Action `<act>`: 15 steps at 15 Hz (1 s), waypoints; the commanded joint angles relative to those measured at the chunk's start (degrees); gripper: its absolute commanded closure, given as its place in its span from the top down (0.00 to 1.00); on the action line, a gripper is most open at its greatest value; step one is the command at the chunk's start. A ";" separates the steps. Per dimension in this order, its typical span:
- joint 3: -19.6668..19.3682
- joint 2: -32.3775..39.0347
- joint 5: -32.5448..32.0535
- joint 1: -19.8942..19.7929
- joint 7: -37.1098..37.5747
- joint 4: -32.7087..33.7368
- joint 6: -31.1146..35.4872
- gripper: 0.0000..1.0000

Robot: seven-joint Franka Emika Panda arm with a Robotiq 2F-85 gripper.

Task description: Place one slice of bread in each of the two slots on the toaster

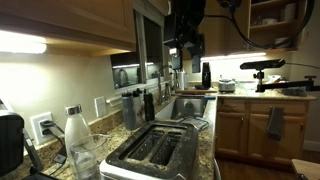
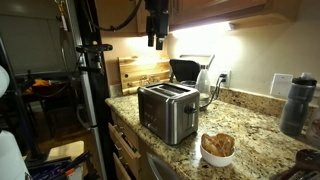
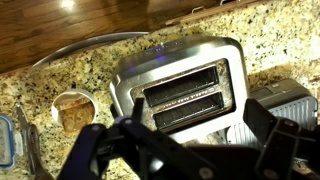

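The toaster stands close to the front edge of the table, its long side along that edge, so the two slots face straight up and lie open to a drop from above; both look empty in the wrist view. The slices of bread lie piled in a white bowl just beside the toaster, farther from the same front edge, probably set there so each pick and drop is a short trip. Neither slice is in place yet, so the task looks to be at its start. The arm hangs from above with the wrist pointing down, and the hand is high over the toaster's far end, well clear of its top. Its jaws are spread as wide as they go and grip nothing; in the wrist view the dark fingers frame the toaster, with the bread off to one side. The next reach likely has to swing over to the bowl.
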 commanded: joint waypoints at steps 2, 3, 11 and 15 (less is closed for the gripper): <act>0.81 -0.03 -1.64 -1.50 4.82 -0.46 3.71 1.00; 1.04 -0.08 -2.33 -1.88 6.20 -0.67 4.35 1.00; 2.10 -0.75 -4.38 -4.08 19.01 -3.37 7.12 1.00; 2.60 -0.91 -4.00 -4.90 25.01 -5.99 9.50 1.00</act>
